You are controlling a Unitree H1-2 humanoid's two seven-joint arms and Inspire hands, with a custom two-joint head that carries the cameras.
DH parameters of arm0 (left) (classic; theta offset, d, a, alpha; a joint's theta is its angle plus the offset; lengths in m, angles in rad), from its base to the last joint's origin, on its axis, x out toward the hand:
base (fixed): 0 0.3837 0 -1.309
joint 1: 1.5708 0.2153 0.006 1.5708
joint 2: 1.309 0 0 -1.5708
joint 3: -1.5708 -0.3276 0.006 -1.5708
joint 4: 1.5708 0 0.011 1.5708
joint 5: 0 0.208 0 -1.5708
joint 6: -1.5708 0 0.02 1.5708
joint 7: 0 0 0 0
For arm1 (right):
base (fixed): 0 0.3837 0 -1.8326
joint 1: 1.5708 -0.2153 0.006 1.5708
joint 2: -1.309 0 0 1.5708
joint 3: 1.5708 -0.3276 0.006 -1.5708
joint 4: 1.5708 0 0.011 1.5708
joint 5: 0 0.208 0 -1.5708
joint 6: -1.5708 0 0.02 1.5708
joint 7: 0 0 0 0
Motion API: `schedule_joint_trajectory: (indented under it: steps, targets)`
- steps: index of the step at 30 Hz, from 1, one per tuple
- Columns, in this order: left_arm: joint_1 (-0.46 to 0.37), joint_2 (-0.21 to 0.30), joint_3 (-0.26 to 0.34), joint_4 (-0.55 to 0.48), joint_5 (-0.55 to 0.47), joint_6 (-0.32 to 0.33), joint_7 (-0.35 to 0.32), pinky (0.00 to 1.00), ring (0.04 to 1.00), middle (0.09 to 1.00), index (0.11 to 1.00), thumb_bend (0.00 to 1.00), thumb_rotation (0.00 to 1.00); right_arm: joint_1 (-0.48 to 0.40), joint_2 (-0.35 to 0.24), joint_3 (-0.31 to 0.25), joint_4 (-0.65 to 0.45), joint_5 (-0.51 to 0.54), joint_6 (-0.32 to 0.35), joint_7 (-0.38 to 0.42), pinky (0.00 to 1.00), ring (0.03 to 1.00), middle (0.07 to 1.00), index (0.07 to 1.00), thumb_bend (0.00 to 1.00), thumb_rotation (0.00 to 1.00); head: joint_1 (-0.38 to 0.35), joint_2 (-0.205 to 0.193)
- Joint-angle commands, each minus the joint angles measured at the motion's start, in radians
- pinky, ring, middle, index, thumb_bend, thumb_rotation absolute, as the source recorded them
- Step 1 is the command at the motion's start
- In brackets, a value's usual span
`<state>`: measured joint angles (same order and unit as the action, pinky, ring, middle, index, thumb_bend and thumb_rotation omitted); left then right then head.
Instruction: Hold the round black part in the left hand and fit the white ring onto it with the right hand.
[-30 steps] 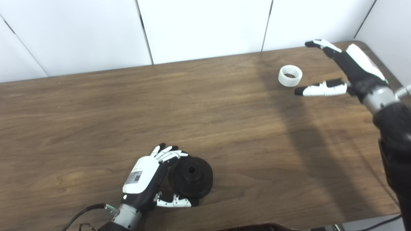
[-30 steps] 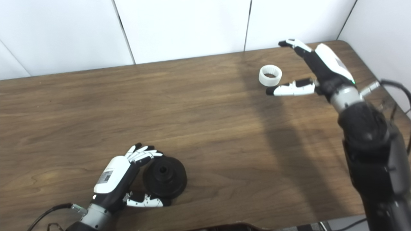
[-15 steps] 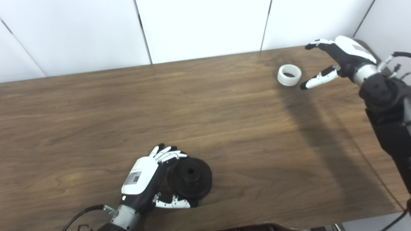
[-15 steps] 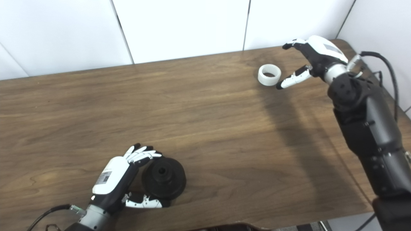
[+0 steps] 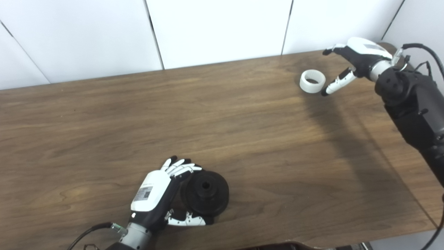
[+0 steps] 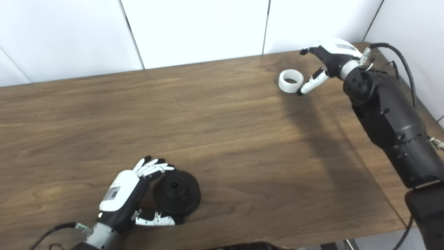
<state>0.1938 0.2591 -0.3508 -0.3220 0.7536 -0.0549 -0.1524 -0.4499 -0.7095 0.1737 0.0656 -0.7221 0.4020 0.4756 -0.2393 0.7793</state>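
Left eye view showed my left hand (image 5: pixel 156 194) cupped around the round black part (image 5: pixel 206 192) on the table (image 5: pixel 222 132); my right hand (image 5: pixel 350 62) hung spread beside the white ring (image 5: pixel 313 81), apparently not touching it.

Desk (image 5: pixel 104 114): dark brown wood-grain top, rounded far right corner, a broad shadow band crossing its right part. Wall (image 5: pixel 215 27): white panels behind the desk, divided by thin dark seams, with another white panel at the right side.
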Motion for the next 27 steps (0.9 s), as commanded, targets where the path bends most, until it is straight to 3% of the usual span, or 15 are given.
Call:
schedule_joint_trajectory:
  steps: [1, 9, 15, 27]
  targets:
    - [0.016, 0.019, -0.004, -0.001, 0.046, 0.009, -0.013, 1.00, 0.896, 0.816, 0.485, 0.52, 0.06, -0.065, -0.036, 0.004, -0.007, -0.016, -0.023, -0.008, 1.00, 0.971, 0.954, 0.867, 0.83, 0.27, -0.002, 0.003]
    - [0.019, 0.006, -0.004, -0.026, 0.030, 0.035, -0.037, 1.00, 0.900, 0.816, 0.485, 0.52, 0.06, -0.084, -0.021, 0.073, 0.042, -0.056, -0.028, -0.018, 0.99, 0.961, 0.944, 0.858, 0.82, 0.27, -0.004, 0.009]
    - [0.018, 0.004, -0.009, -0.036, 0.035, 0.050, -0.051, 1.00, 0.902, 0.815, 0.484, 0.52, 0.06, -0.103, -0.005, 0.106, 0.073, -0.076, -0.032, -0.024, 1.00, 0.972, 0.955, 0.861, 0.75, 0.27, -0.003, 0.012]
    - [0.030, 0.007, -0.024, -0.047, 0.063, 0.048, -0.051, 1.00, 0.899, 0.806, 0.484, 0.52, 0.06, -0.144, 0.008, 0.132, 0.138, -0.077, -0.034, -0.042, 1.00, 0.977, 0.957, 0.870, 0.75, 0.28, 0.001, 0.007]
